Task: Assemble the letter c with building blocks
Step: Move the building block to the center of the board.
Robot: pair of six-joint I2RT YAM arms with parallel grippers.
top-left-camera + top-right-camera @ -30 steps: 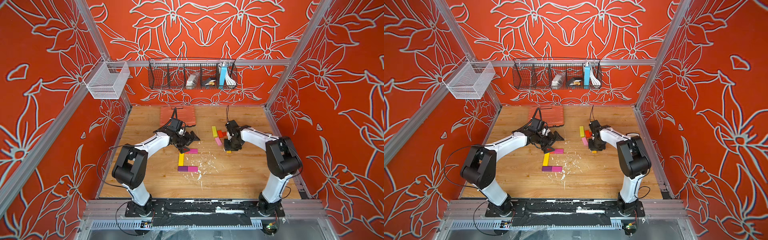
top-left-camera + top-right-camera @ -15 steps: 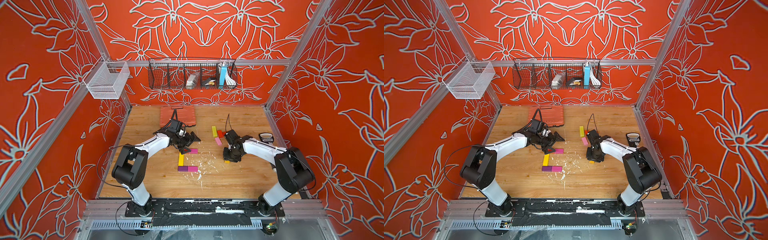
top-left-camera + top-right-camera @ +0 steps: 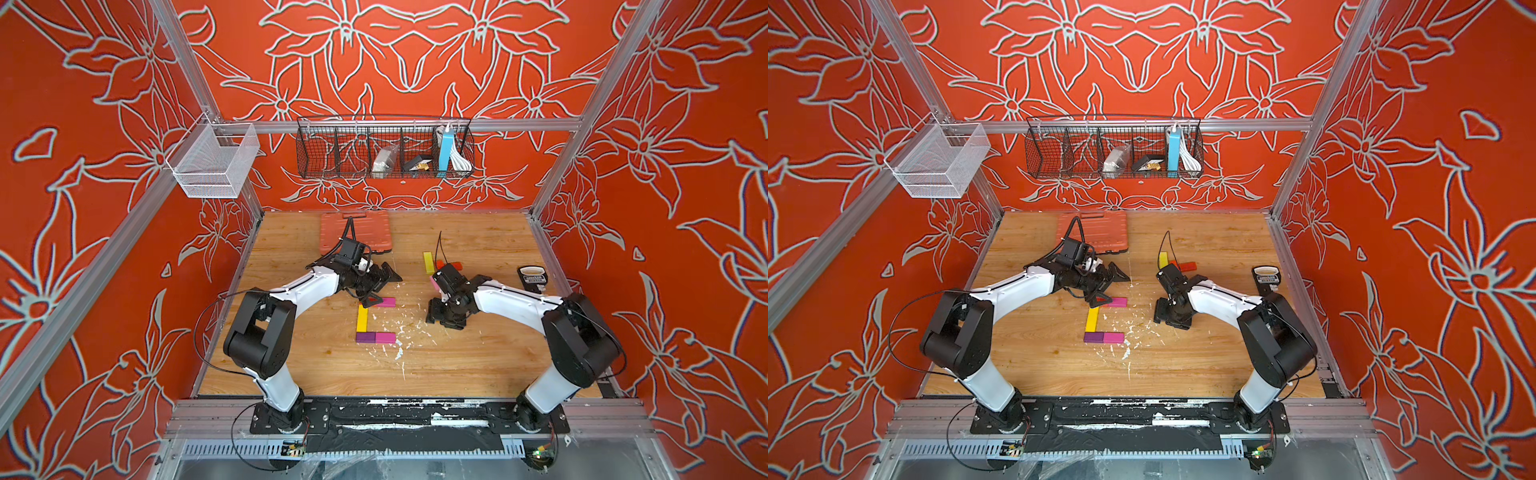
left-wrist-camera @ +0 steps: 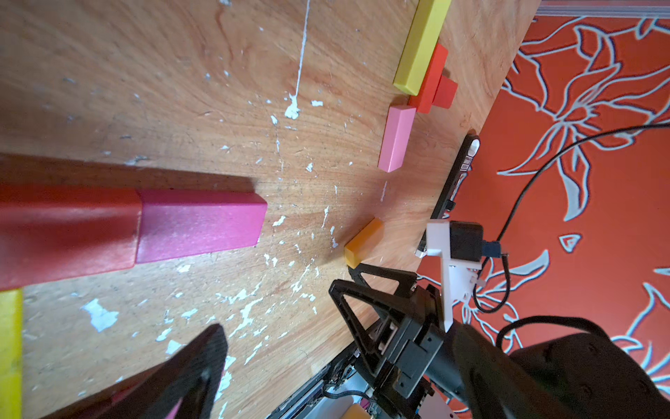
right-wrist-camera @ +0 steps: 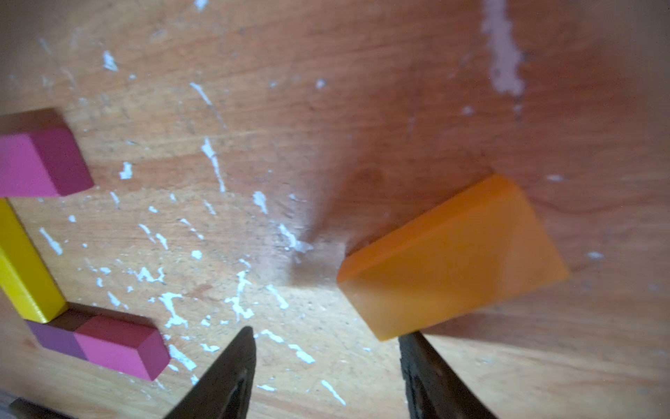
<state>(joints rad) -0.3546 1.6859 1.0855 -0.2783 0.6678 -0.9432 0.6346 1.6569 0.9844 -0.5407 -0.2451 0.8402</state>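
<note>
Building blocks form a partial shape in both top views: an upright yellow block (image 3: pixel 362 318), a purple (image 3: pixel 365 337) and a magenta block (image 3: pixel 385 337) at its near end, a red (image 4: pixel 65 232) and a magenta block (image 3: pixel 385 302) at its far end. My left gripper (image 3: pixel 380 286) stands wide open over the red one, holding nothing. My right gripper (image 5: pixel 326 337) is open. An orange block (image 5: pixel 453 257) lies flat on the table just beyond one fingertip (image 5: pixel 408 341). Loose yellow (image 3: pixel 428 262), red (image 3: pixel 454 264) and pink (image 4: pixel 397 138) blocks lie behind the right gripper (image 3: pixel 1169 318).
A ribbed orange case (image 3: pixel 357 230) lies at the back behind the left arm. A small black device (image 3: pixel 532 278) sits near the right wall. A black wire basket (image 3: pixel 384 151) and a white mesh basket (image 3: pixel 214 160) hang on the walls. White flecks mark the wooden table (image 3: pixel 457 365).
My right arm has swung from the loose blocks toward the front and middle, its jaws have opened, and the orange block now lies on the table. The left arm has hardly moved.
</note>
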